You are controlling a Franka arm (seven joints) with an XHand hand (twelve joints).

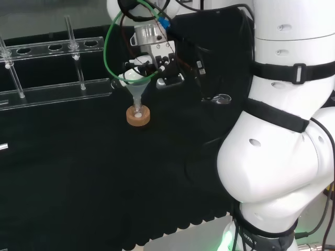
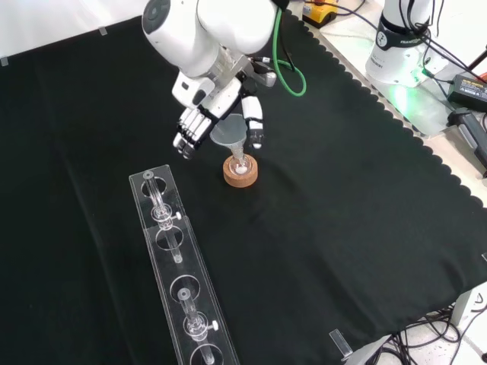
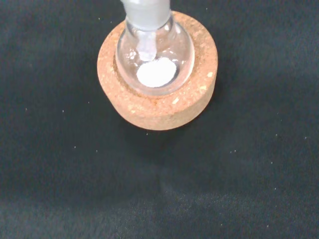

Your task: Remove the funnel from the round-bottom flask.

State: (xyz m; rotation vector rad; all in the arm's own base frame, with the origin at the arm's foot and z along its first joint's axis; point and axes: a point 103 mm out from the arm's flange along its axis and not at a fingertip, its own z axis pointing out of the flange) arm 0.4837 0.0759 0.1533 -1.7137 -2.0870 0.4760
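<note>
Head view: the clear conical funnel [image 1: 135,89] sits with its stem down in the small round-bottom glass flask [image 1: 138,111], which rests in the tan cork ring stand [image 1: 138,117]. The black and white hand [image 1: 152,65] hangs right above the funnel's rim, so the lift looks not yet done.

Front view: above the cork ring, the hand [image 2: 217,122] brackets the funnel [image 2: 230,135], curled fingers [image 2: 188,137] on one side and the thumb on the other. Whether they actually pinch the rim, I cannot tell. A clear plastic tube rack [image 2: 179,266] lies near the ring.

Wrist view: the flask [image 3: 155,52] holds a little white powder [image 3: 156,72]; the funnel's cone is cut off.
</note>
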